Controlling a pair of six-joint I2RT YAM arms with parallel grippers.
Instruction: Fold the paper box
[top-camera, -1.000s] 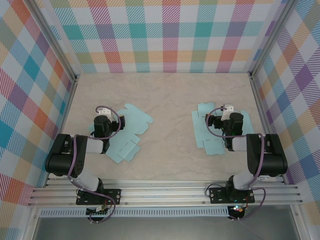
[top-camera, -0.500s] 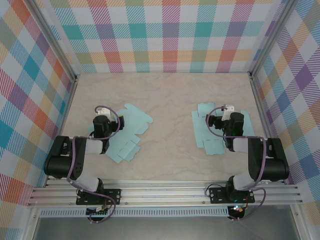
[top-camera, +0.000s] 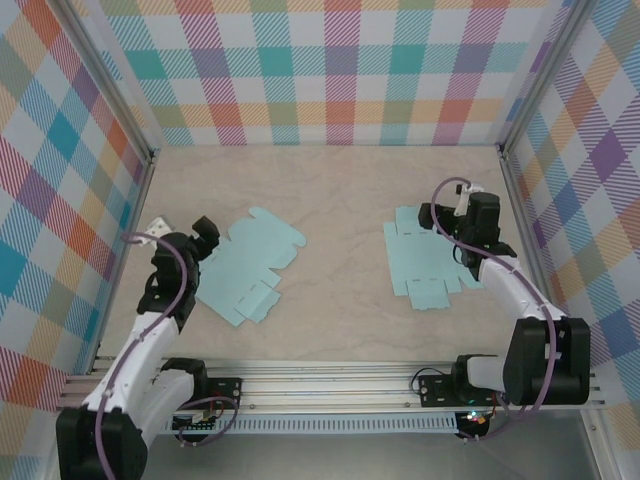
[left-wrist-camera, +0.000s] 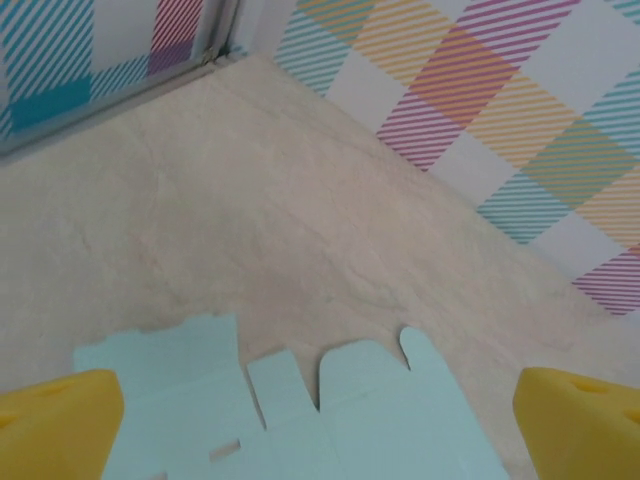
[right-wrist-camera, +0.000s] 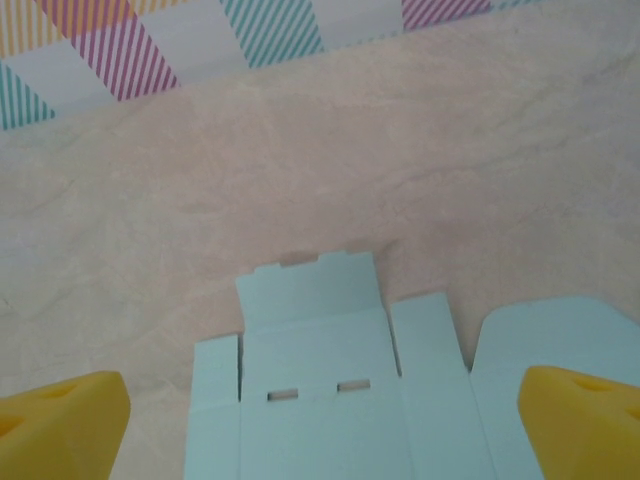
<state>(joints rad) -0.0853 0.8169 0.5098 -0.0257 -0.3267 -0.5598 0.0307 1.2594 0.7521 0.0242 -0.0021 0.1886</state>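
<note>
Two flat, unfolded pale blue paper box blanks lie on the beige table. The left blank (top-camera: 247, 265) shows in the left wrist view as rounded flaps and a small slot (left-wrist-camera: 300, 410). The right blank (top-camera: 425, 262) shows in the right wrist view with two slots and a top flap (right-wrist-camera: 330, 370). My left gripper (top-camera: 203, 235) hovers at the left blank's left edge, jaws wide open (left-wrist-camera: 320, 435), nothing between its yellow fingertips (left-wrist-camera: 60, 425). My right gripper (top-camera: 433, 215) hangs over the right blank's far right corner, also open and empty (right-wrist-camera: 320, 430), its yellow fingertips (right-wrist-camera: 585, 420) far apart.
Checked walls enclose the table on three sides, with metal posts at the back corners (top-camera: 152, 155). The left arm's elbow is close to the left wall (top-camera: 120, 215). An aluminium rail (top-camera: 330, 385) runs along the near edge. Bare tabletop (top-camera: 340, 250) separates the two blanks.
Both arms have unfolded and risen from their low pose over the blanks: the left gripper swung left, the right gripper rose almost straight up. Both blanks stayed put.
</note>
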